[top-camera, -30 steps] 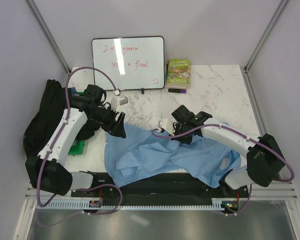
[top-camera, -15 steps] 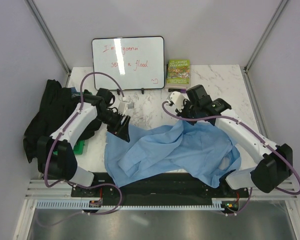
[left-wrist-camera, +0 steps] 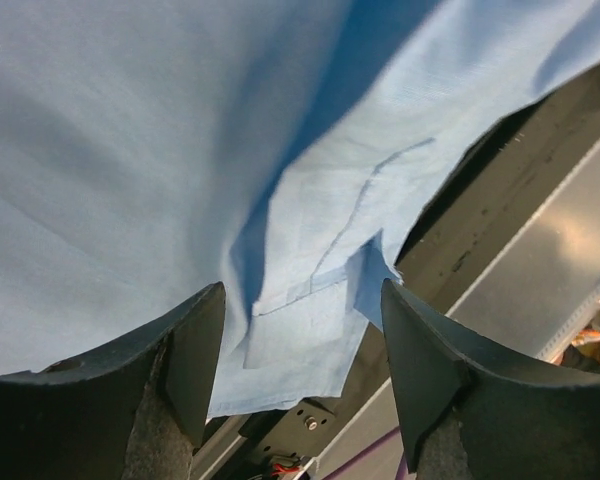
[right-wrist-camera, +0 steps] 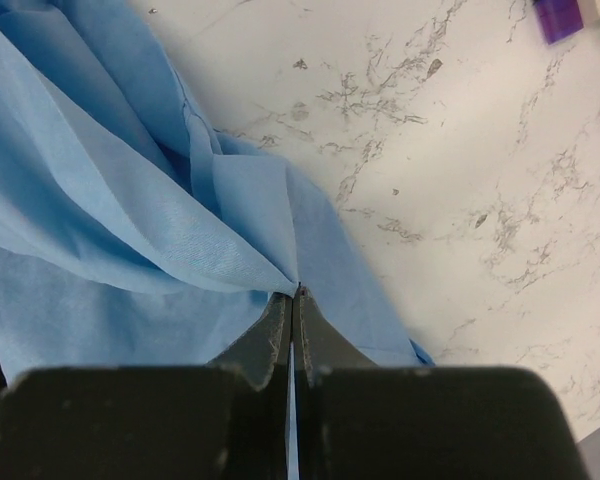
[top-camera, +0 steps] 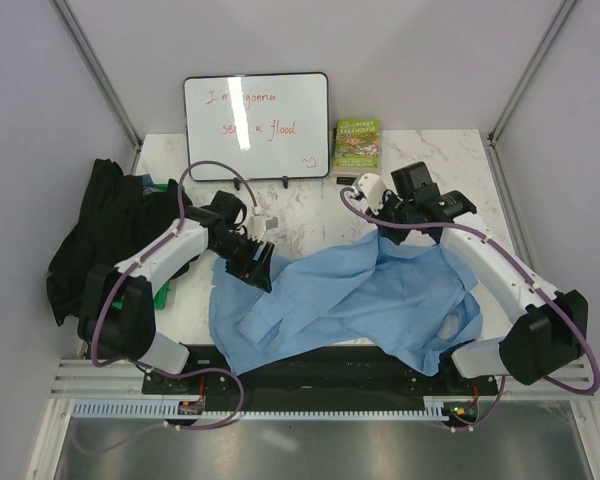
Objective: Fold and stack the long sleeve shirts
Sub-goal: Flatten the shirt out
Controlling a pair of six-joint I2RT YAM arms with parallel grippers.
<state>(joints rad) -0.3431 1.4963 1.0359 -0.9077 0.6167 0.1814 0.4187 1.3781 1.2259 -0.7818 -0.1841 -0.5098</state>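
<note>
The light blue shirt (top-camera: pixel 350 300) lies crumpled across the front middle of the marble table (top-camera: pixel 450 160). The black shirt (top-camera: pixel 95 235) is heaped at the left edge, partly behind my left arm. My left gripper (top-camera: pixel 255 268) is open and empty, just above the blue shirt's left part. In the left wrist view the blue cloth (left-wrist-camera: pixel 180 150) fills the space beyond my left gripper (left-wrist-camera: pixel 302 340). My right gripper (top-camera: pixel 385 228) is shut on a fold of the blue shirt at its back edge. The right wrist view shows my right gripper (right-wrist-camera: pixel 296 295) pinching that fold (right-wrist-camera: pixel 230 240).
A whiteboard (top-camera: pixel 256 125) stands at the back, with a green-covered book (top-camera: pixel 357 145) beside it and a small purple object (right-wrist-camera: pixel 558 18) in front of the book. A green item (top-camera: pixel 160 295) lies under my left arm. The shirt's front hem hangs over the black rail (top-camera: pixel 320 365).
My right gripper has moved back and to the right, dragging the blue shirt's fold toward the back of the table. My left gripper has shifted right and nearer, over the shirt's left part.
</note>
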